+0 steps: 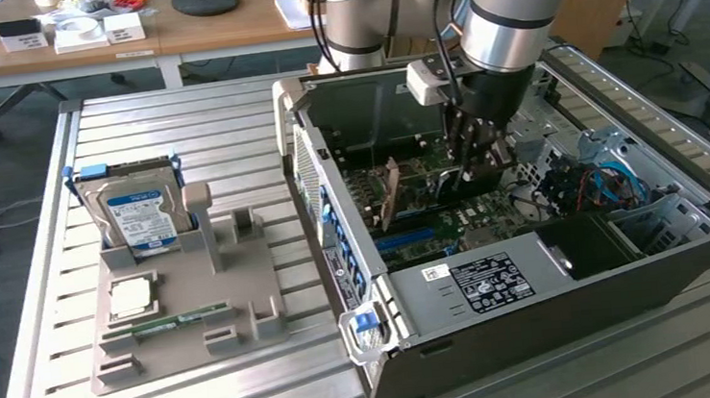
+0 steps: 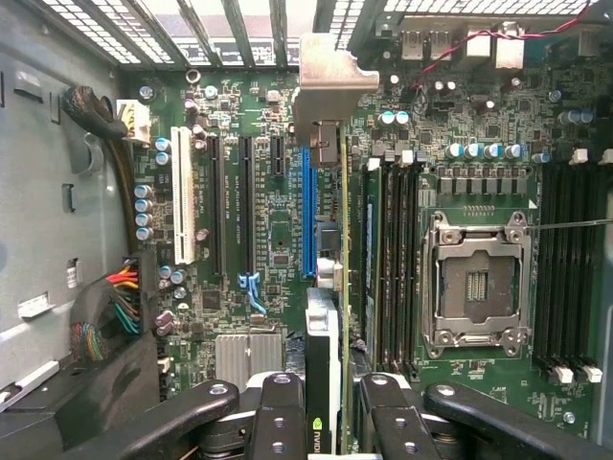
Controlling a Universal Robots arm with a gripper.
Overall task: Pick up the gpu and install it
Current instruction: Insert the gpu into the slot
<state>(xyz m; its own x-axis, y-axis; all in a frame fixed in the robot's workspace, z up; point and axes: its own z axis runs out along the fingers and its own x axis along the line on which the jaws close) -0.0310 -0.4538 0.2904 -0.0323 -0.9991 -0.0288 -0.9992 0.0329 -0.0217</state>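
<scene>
The gpu (image 2: pixel 342 287) stands on edge inside the computer case (image 1: pixel 522 339), above the motherboard (image 2: pixel 278 240). Its long axis runs along the expansion slots, with its pale bracket (image 2: pixel 326 86) pointing at the slotted rear wall. The pincer (image 2: pixel 330 407) is clenched on the card's other end, a finger (image 2: pixel 278 412) on each face. The card sits just beside the blue slot (image 2: pixel 308 211), with memory slots (image 2: pixel 393 249) close on its other side. I cannot tell whether it is seated. The hard drive (image 1: pixel 137 213) stands well apart on the worktop (image 1: pixel 194 117).
</scene>
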